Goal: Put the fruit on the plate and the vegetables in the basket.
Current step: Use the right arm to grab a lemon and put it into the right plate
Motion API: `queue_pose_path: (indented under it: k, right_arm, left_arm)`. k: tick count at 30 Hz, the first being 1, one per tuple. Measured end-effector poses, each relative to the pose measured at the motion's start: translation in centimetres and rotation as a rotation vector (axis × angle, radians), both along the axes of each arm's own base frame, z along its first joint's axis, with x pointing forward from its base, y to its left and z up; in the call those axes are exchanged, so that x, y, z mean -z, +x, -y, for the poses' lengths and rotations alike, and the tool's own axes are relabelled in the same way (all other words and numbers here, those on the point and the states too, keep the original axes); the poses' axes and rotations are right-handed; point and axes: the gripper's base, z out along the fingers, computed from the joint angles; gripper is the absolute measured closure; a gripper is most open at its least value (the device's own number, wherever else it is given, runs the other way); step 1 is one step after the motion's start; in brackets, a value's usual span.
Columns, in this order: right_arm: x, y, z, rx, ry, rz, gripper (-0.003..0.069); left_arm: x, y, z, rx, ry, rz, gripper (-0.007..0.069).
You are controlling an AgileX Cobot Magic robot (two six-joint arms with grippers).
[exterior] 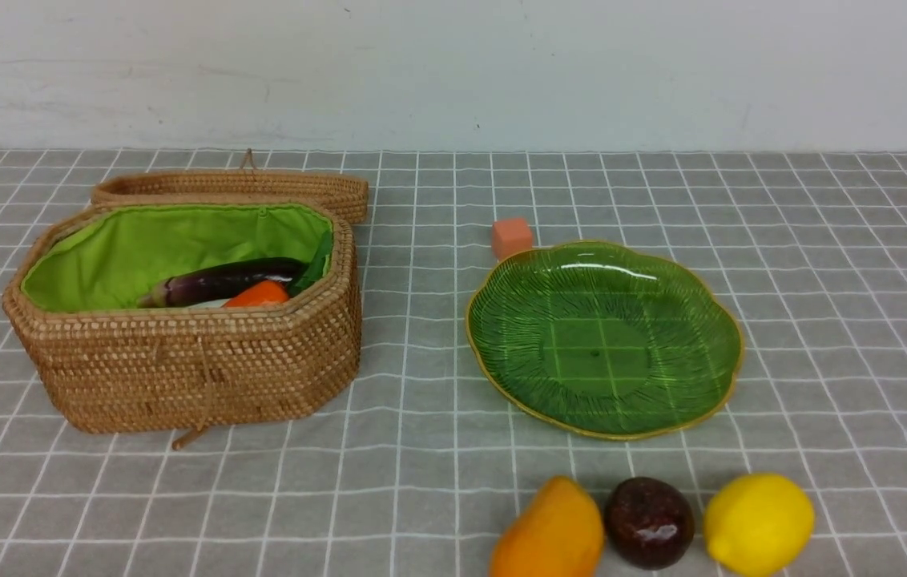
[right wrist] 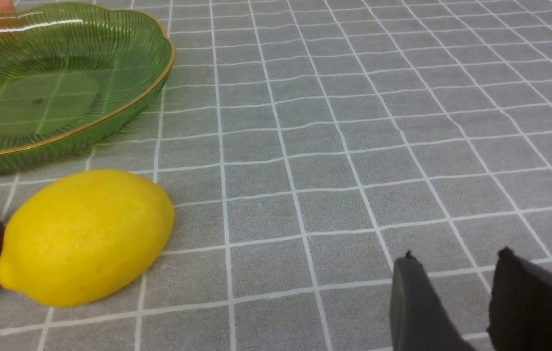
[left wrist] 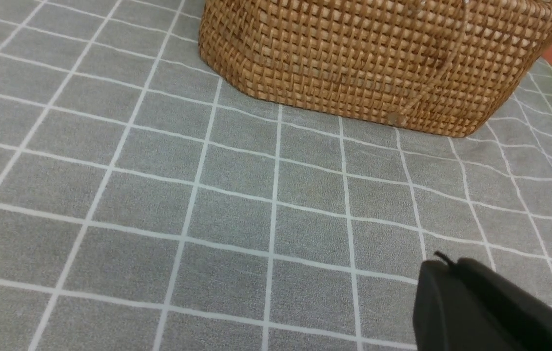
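Inside the tan rattan basket [exterior: 181,361]: glossy purple eggplant [exterior: 221,280], orange carrot [exterior: 257,294]. Ribbed green glass plate [exterior: 606,336] bare; orange-yellow mango [exterior: 550,533], maroon round fruit [exterior: 650,521], yellow lemon [exterior: 758,521] lie near it. Left gripper [left wrist: 446,263] pressed together; right gripper [right wrist: 456,256] spread near lemon, likely staged for it.

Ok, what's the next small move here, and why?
Probably bring the right gripper across to the lemon and set its fingers either side of it. The plate is empty, and the lemon, maroon fruit and mango lie on the cloth in front of it. The lemon looks nearest that gripper, whose fingers stand apart holding nothing.
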Motion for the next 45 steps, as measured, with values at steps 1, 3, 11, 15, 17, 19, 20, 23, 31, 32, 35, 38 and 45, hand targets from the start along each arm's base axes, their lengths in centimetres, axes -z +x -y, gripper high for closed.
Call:
queue_pose_path:
  k: [1, 3, 11, 15, 17, 19, 20, 23, 31, 32, 35, 38, 45]
  right_arm:
    - [0.0, 0.0, 0.0, 0.0, 0.0, 0.0, 0.0418]
    - [0.0, 0.0, 0.0, 0.0, -0.001, 0.0, 0.0418]
    - [-1.2, 0.4, 0.0, -0.011, -0.057, 0.152, 0.0418]
    - [-2.3, 0.5, -0.1, -0.011, 0.019, 0.286, 0.0418]
    - [-3.0, 0.5, -0.2, -0.012, 0.082, 0.378, 0.0418]
    - [-3.4, 0.4, -0.2, -0.012, 0.136, 0.429, 0.0418]
    - [-3.7, 0.4, -0.2, -0.01, 0.178, 0.457, 0.0418]
    - [-4.1, 0.3, -0.2, -0.01, 0.287, 0.522, 0.0418]
    - [-12.9, -2.0, -0.5, -0.064, 0.51, 0.75, 0.0418]
    - [-14.9, -2.3, -0.5, -0.057, 0.513, 0.743, 0.0418]
    - [-18.5, -2.1, -0.2, 0.01, 0.508, 0.624, 0.0418]
    - [-19.9, -0.2, 0.4, 0.118, 0.435, 0.383, 0.0418]
    - [-16.4, 5.2, 1.0, 0.168, 0.287, -0.143, 0.0418]
  left_arm:
    - [0.0, 0.0, 0.0, 0.0, 0.0, 0.0, 0.0617]
    - [0.0, 0.0, 0.0, 0.0, 0.0, 0.0, 0.0616]
    - [0.0, 0.0, -0.1, -0.002, 0.034, 0.001, 0.0606]
    - [0.0, 0.0, -0.2, -0.003, 0.047, 0.002, 0.0604]
    - [0.0, 0.0, -0.2, -0.003, 0.047, 0.002, 0.0602]
    - [0.0, 0.0, -0.2, -0.003, 0.048, 0.002, 0.0601]
    - [0.0, 0.0, -0.2, -0.003, 0.048, 0.002, 0.0599]
    - [0.0, 0.0, -0.2, -0.003, 0.048, 0.002, 0.0596]
    - [0.0, 0.0, -0.2, -0.003, 0.048, 0.002, 0.0586]
    - [0.0, 0.0, -0.2, -0.003, 0.048, 0.002, 0.0585]
    - [0.0, 0.0, -0.2, -0.003, 0.048, 0.002, 0.0581]
    - [0.0, 0.0, -0.2, -0.003, 0.048, 0.002, 0.0575]
    - [0.0, 0.0, -0.2, -0.003, 0.048, 0.002, 0.0574]
